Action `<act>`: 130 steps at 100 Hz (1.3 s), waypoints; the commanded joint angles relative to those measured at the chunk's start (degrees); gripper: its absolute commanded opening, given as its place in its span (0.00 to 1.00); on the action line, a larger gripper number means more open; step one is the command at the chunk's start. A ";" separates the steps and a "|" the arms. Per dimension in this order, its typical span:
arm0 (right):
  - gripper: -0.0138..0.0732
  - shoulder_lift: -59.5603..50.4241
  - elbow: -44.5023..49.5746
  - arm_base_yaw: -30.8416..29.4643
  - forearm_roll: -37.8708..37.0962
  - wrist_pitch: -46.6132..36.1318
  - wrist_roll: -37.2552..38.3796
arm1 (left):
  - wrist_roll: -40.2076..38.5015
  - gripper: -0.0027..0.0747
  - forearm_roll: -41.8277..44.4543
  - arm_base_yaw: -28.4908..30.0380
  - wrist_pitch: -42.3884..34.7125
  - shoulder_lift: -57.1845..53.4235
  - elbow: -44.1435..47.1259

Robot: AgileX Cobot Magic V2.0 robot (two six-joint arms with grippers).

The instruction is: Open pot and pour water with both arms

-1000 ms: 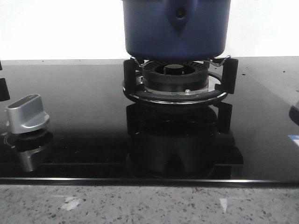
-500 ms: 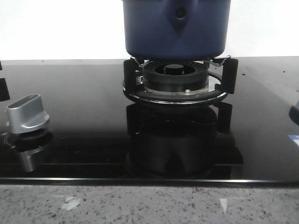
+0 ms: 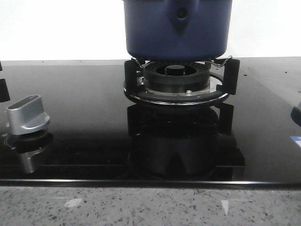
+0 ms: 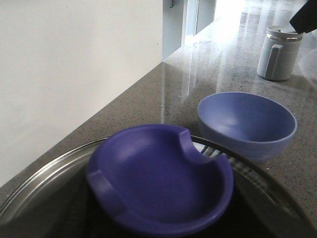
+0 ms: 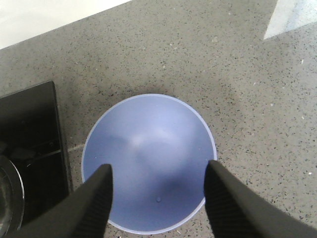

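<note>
Front view: black glass cooktop [image 3: 84,108] fills the middle of the frame, speckled grey counter [image 3: 150,205] strip along the bottom edge. Silver knob [image 3: 27,114] sits at the left, its reflection in the glass under it. Burner ring with black pan supports [image 3: 176,84] is centre frame. The pot [image 3: 178,27], dark blue, stands on those supports at top centre, triangular handle mount with one hole facing the camera; its top is cut off by the frame, so the rim is not seen. No arm shows in this view.

Left wrist view: a purple-blue domed piece with a notch [image 4: 161,186] fills the lower centre, resting on what looks like a glass lid with a metal rim [image 4: 44,181]; it blocks the lower frame, so the left gripper's fingers are hidden and I cannot tell their state. A light blue bowl [image 4: 247,121] stands on the counter at right centre, just beyond the rim. A grey mug-like container [image 4: 279,53] is at upper right, well apart from the bowl. White wall takes the left half.

Right wrist view: right gripper [image 5: 157,191] points down over the bowl [image 5: 148,158], fingers [image 5: 96,198] spread wide, one over each side of the bowl's rim, nothing between them. Bowl looks empty. Corner of the black cooktop [image 5: 29,134] is at left centre, just beside the bowl.
</note>
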 commanded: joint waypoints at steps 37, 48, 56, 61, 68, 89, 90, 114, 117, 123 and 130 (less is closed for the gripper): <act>0.59 -1.45 -1.89 -0.02 0.64 -3.13 -0.40 | -0.40 0.76 -6.40 -0.21 4.18 -3.30 -1.95; 0.59 -1.45 -1.89 -0.02 0.64 -3.13 -0.40 | -0.40 0.81 -8.15 1.44 6.08 -4.67 -2.64; 0.59 -1.45 -1.89 -0.02 0.64 -3.13 -0.51 | -0.40 0.81 -8.15 3.20 7.41 -6.62 -2.90; 0.59 -1.45 -1.89 -0.02 0.64 -3.13 -0.51 | -0.40 0.81 -8.15 4.48 7.52 -8.19 -2.90; 0.59 -1.45 -1.89 -0.02 0.79 -3.21 -0.51 | -0.72 0.81 -8.15 6.73 7.52 -10.75 -2.90; 0.58 -1.45 -1.89 -0.02 10.99 -4.48 -5.67 | -6.11 0.72 -8.15 15.41 8.57 -19.61 -2.90; 0.58 -1.45 -1.89 0.02 11.59 -4.62 -6.37 | -6.45 0.70 -8.15 16.03 8.56 -20.18 -2.90; 0.28 -1.45 -1.42 0.02 35.97 -7.13 -18.99 | -15.96 0.20 -4.83 25.75 8.56 -27.50 -2.90; 0.20 -1.45 -1.14 0.02 39.10 -7.75 -20.84 | -17.11 0.12 -4.14 26.72 8.56 -28.08 -2.90; 0.09 -1.57 0.00 0.02 46.25 -9.07 -25.10 | -19.44 0.01 -2.77 28.67 8.56 -29.27 -2.90; 0.09 -1.66 1.71 1.05 53.72 -11.61 -28.81 | -22.87 0.01 -2.36 30.51 8.56 -30.35 -2.90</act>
